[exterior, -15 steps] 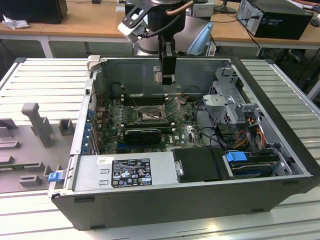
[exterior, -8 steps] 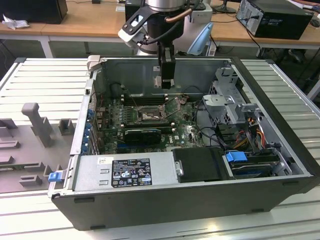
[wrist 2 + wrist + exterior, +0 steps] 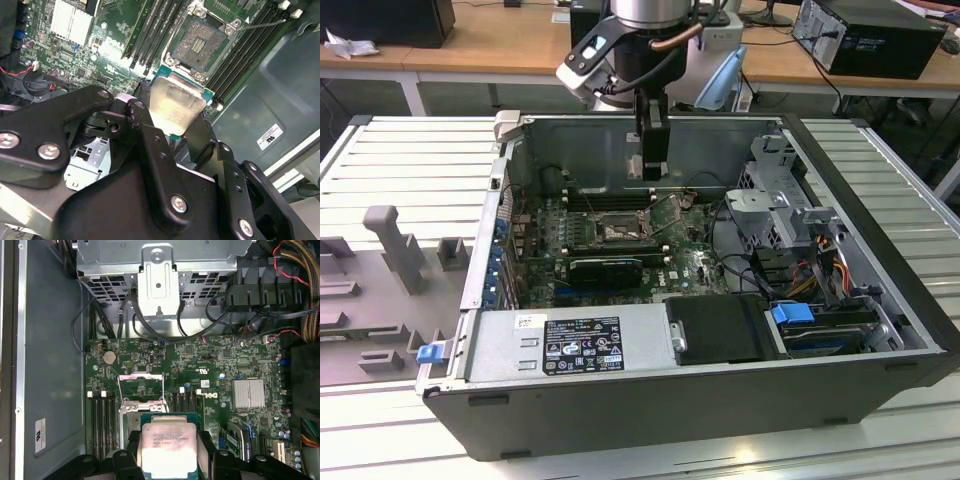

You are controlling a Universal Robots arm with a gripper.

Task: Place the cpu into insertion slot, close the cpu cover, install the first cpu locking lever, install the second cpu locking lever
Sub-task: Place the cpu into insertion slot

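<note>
Silver cpu [image 3: 167, 447] | held in tool [image 3: 170, 461] | apart from insertion slot [image 3: 141, 390]

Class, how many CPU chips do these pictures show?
1: the cpu, clamped in the gripper, apart from the insertion slot, whose pin field lies bare; none seems hidden.

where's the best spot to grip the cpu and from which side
The cpu is a thin flat square, so probably by two opposite side edges, coming from above its metal top: only the edges offer faces to pinch. The gripper holds it just so, a finger on each side.
</note>
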